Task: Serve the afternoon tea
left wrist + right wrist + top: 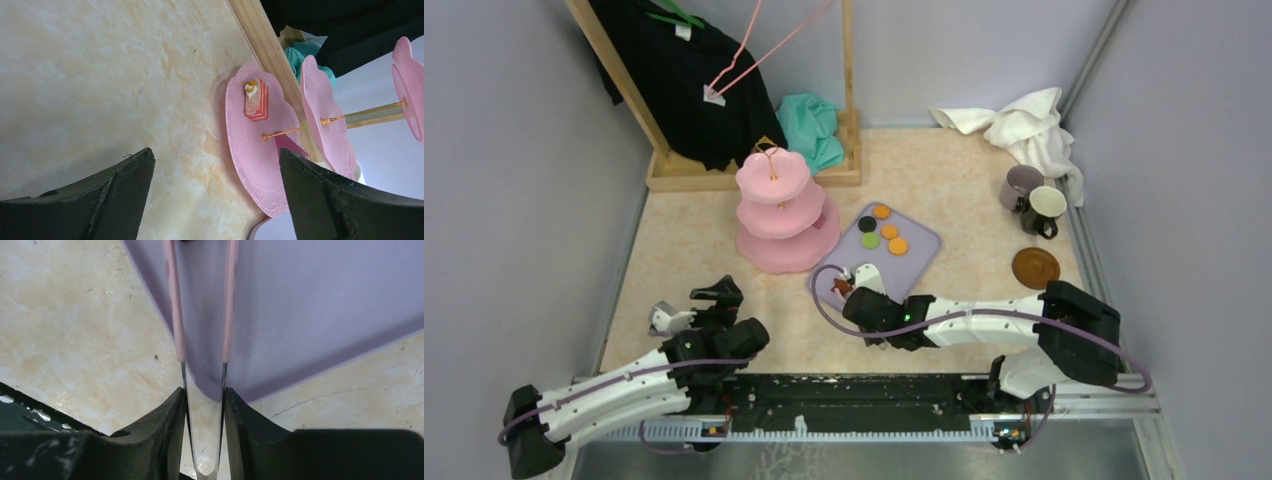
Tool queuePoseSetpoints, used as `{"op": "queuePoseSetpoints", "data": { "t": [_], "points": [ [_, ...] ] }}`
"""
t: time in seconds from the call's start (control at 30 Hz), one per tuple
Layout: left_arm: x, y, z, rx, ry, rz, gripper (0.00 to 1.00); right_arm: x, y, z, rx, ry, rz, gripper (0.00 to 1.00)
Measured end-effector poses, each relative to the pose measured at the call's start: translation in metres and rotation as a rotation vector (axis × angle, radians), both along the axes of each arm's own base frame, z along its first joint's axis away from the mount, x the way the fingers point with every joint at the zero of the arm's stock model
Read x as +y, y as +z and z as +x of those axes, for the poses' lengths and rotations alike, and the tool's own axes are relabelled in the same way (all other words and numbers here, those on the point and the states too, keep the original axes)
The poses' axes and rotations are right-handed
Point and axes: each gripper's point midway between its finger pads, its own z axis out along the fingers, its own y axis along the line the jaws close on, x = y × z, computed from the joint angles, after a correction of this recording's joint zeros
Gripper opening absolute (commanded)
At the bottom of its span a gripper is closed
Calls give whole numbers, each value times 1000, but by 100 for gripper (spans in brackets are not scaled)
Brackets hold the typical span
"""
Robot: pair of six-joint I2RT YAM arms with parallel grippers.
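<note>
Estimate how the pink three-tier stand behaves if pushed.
The pink three-tier stand likely tips if pushed high: tiers ride one thin gold rod. Pushed low, its wide bottom tier probably slides on the smooth table. The cake slice on that tier may shift.

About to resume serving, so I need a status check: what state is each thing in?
left gripper: open, empty.
right gripper: holding tongs.
tongs: spread open, reaching over lilac tray.
stand: upright, cake slice on bottom tier.
round sweets: lying on lilac tray.
saucer: bare.
mauve mug: off saucer, beside cream mug.
cream mug: off saucer.
</note>
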Motion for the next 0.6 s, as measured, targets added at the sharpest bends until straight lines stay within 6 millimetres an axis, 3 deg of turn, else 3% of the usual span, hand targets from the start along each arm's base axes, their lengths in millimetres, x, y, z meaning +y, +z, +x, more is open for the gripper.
{"op": "queuePoseSetpoints", "data": {
  "t": [0.6],
  "points": [
    [1,0,0,0,0,0,99,4,7,3,-17,20,-6,15]
  ]
}}
